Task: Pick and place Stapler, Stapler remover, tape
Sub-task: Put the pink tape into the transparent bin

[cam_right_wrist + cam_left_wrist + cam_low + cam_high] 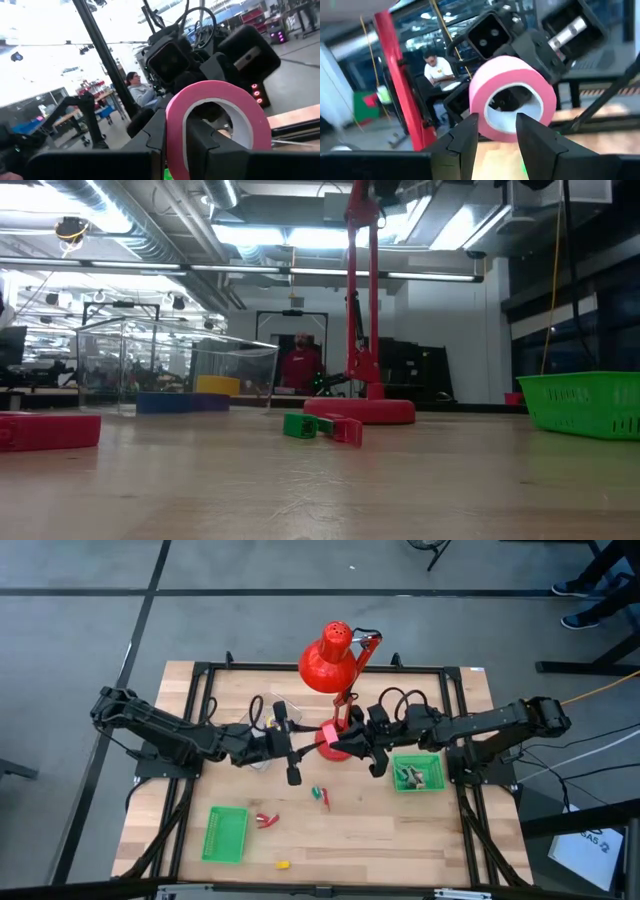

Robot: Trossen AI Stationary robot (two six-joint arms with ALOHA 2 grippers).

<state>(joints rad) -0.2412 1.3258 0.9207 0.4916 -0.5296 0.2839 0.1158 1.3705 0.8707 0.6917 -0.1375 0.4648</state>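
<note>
Wood surface (400, 830) holds red lamp (333, 660), green tray (226, 834), green basket (417, 772). Both grippers meet mid-air near lamp. Right fingers (200, 142) shut on pink tape (220, 125). Left fingers (462, 140) apart around tape rim, maybe touching. Room behind: person (436, 67) sitting at desk.

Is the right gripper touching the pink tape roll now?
Touching. In the right wrist view the right gripper has one finger inside the ring of the pink tape roll and one outside, pressed on its wall.
</note>
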